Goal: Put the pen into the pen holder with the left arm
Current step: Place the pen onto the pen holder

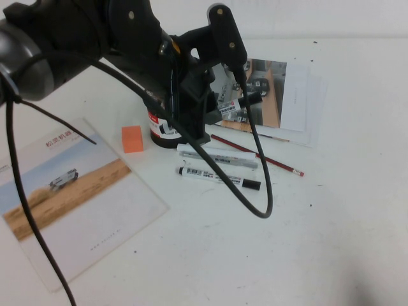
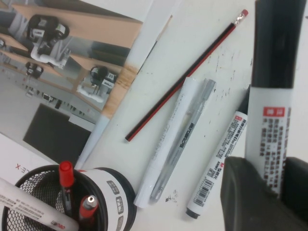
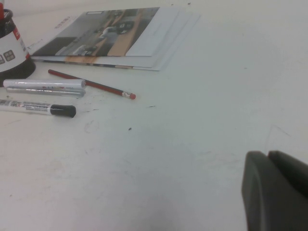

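My left gripper (image 1: pixel 211 107) is shut on the pen (image 1: pixel 233 106), a white marker with black ends, and holds it off the table just right of the pen holder (image 1: pixel 159 132). In the left wrist view the pen (image 2: pixel 270 110) stands between my fingers (image 2: pixel 243 192), and the black mesh pen holder (image 2: pixel 108 192) sits apart from it with several pens inside. A look-alike white marker (image 1: pixel 220 176) lies on the table. My right gripper (image 3: pixel 269 161) is shut and empty low over bare table, and is out of the high view.
A grey-silver marker (image 1: pixel 217 157) and a thin red pencil (image 1: pixel 255 155) lie next to the look-alike marker. An orange block (image 1: pixel 132 138) sits left of the holder. A brochure (image 1: pixel 70 197) lies front left and stacked papers (image 1: pixel 284 95) at the back.
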Controlling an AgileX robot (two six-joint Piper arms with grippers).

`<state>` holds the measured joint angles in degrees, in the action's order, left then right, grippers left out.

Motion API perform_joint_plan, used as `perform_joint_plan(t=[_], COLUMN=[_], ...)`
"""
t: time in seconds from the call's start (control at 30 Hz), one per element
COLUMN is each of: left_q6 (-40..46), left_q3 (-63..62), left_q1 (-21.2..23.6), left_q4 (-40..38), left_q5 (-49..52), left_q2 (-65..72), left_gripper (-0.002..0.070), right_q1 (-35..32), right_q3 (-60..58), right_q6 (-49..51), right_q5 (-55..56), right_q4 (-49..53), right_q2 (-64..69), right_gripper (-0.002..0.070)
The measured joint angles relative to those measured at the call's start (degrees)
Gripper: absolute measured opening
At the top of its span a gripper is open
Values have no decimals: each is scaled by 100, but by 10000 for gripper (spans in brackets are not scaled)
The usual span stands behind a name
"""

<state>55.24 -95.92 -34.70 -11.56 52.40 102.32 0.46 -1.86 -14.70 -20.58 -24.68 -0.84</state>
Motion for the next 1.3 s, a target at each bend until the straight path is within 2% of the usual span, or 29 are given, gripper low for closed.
perform_joint_plan(t=[0.37, 0.47, 0.63, 0.87, 1.03, 1.1, 1.3], left_q6=[-481, -670, -1291, -2894, -4051, -4431, -4935], left_q3=[11, 190, 1252, 3131, 3951, 4137, 4183], left_q1=[0, 0, 0, 0, 11, 64, 324], left_q4=[0, 58, 229, 233, 233, 295, 501], left_q5=[-476, -875, -2555, -5740, -7682, -8321, -9177], left_q2=[0, -77, -574, -1156, -1166, -1141, -759], left_gripper=[104, 104, 104, 104, 104, 104, 104], right_q1=[0, 0, 0, 0, 0, 0, 0], right_q3=[0, 0, 0, 0, 0, 0, 0], right_q6=[0, 0, 0, 0, 0, 0, 0], right_q5=[0, 0, 0, 0, 0, 0, 0], right_q4=[0, 0, 0, 0, 0, 0, 0], right_q2=[0, 0, 0, 0, 0, 0, 0], right_gripper=[-22, -22, -22, -22, -22, -22, -22])
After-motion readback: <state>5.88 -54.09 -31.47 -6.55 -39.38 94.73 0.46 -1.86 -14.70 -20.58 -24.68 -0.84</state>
